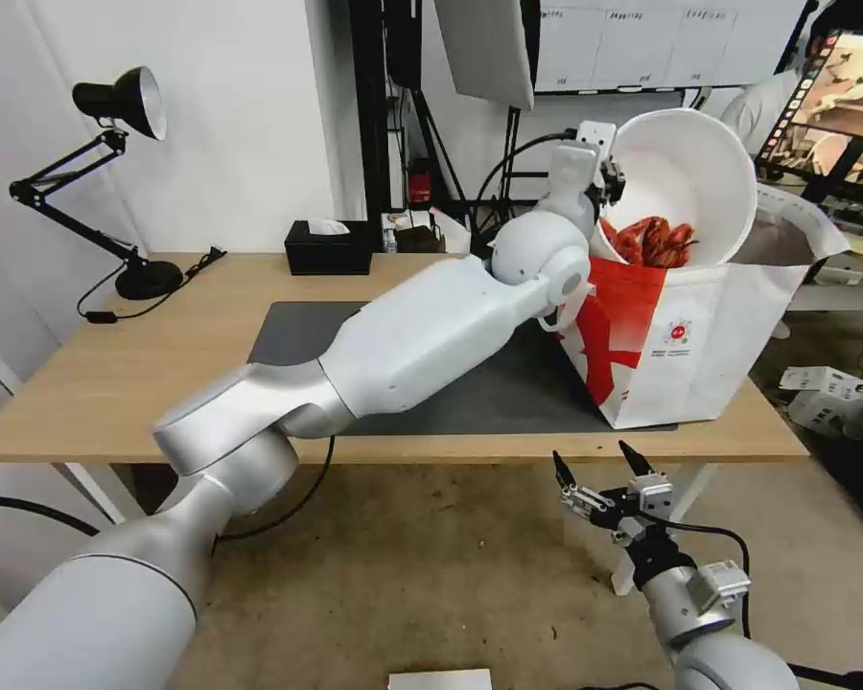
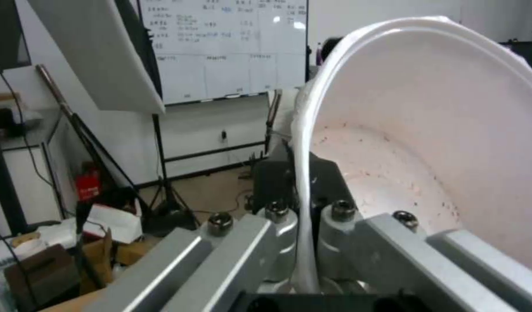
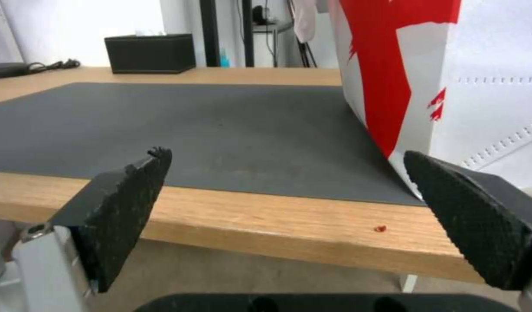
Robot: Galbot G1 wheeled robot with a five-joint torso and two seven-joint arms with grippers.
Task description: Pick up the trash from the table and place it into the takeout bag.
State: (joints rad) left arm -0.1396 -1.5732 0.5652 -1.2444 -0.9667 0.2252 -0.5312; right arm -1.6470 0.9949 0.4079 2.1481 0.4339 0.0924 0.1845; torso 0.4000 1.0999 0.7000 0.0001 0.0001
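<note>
On the left of the long light-wood bench (image 1: 115, 374), a black desk lamp (image 1: 115, 144) is seen near the back corner, and a black tissue box (image 1: 328, 247) further along the back edge; neither counts as trash. The large dark grey rectangular mat (image 1: 307, 331) in the middle of the bench is seen bare where it is not hidden by the left arm, with no trays, tissue or wrapped lump visible on it. From this it is judged that most of the clearing is already done, though the part of the mat behind the arm cannot be checked.

Further right, the left tool (image 1: 606, 182) is held high above the mouth of the large red-and-white takeout bag (image 1: 681, 345), which stands on the right end of the mat. The tool is clamped on the rim of the white round bowl (image 1: 686, 182), as is shown plainly in the left wrist view, where the thin wall is pinched between the two fingers (image 2: 280, 216). The bowl is tipped steeply, and the red crayfish shells (image 1: 654, 241) are gathered at its lower edge, just over the bag opening. The emptying or dropping of this bowl is judged to be the step in hand.

At the right, the right tool (image 1: 594, 460) is held below the bench's front edge, wide open and empty. A tiny red scrap (image 3: 381, 228) is seen on the bench edge and is still to be cleared.
</note>
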